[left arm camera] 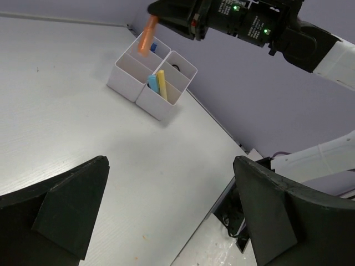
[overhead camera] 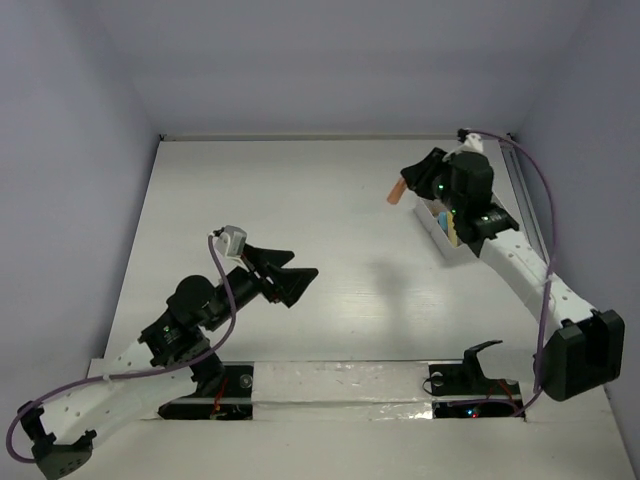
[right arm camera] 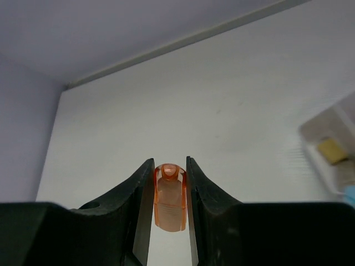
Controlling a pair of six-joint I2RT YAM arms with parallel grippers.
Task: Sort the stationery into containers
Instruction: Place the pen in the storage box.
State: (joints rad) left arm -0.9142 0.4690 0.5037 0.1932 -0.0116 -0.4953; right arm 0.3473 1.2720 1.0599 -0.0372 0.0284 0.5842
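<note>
At the table's (overhead camera: 340,200) far right, a translucent orange pen-like piece (right arm camera: 169,199) is clenched by the right gripper (right arm camera: 169,166), aloft beside the white divided plastic tray (left arm camera: 128,83), in which a yellow piece (left arm camera: 161,84) and a blue piece (left arm camera: 152,83) are stood. The left gripper (left arm camera: 171,166) is released, empty.

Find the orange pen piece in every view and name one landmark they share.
Top external: orange pen piece upper right, held by the right tool, just left of the white tray.
Left wrist: top centre, above the tray.
Right wrist: bottom centre, pinched in that tool.
Shared landmark: the tray, blurred at the right edge of the right wrist view.
</note>
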